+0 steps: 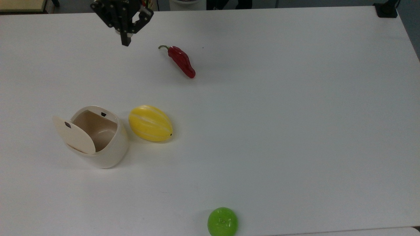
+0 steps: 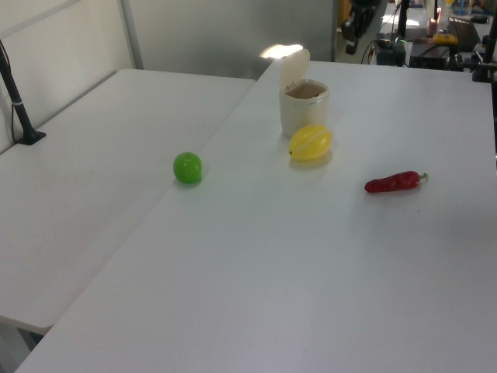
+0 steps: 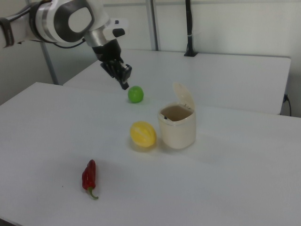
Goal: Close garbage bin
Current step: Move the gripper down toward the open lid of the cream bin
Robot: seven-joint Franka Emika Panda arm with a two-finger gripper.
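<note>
The cream-white garbage bin (image 1: pixel 110 154) stands on the white table (image 1: pixel 295 131) at the top view's left, its beige lid (image 1: pixel 74 135) swung up and its inside bare. The right view shows the bin (image 3: pixel 178 131) with the lid (image 3: pixel 184 96) upright behind the opening; the left view has the bin (image 2: pixel 304 113) at the far side. My gripper (image 1: pixel 125 42) hangs in the air well beyond the bin, near the table's far edge, fingers pressed together and holding nothing. In the right view the gripper (image 3: pixel 124 85) points down, left of the bin and above it.
A yellow melon (image 1: pixel 150 123) lies right beside the bin. A red chili pepper (image 1: pixel 181 61) lies further back, to the right of my gripper in the top view. A green ball (image 1: pixel 222 221) sits at the near edge. A second table (image 2: pixel 93 171) adjoins.
</note>
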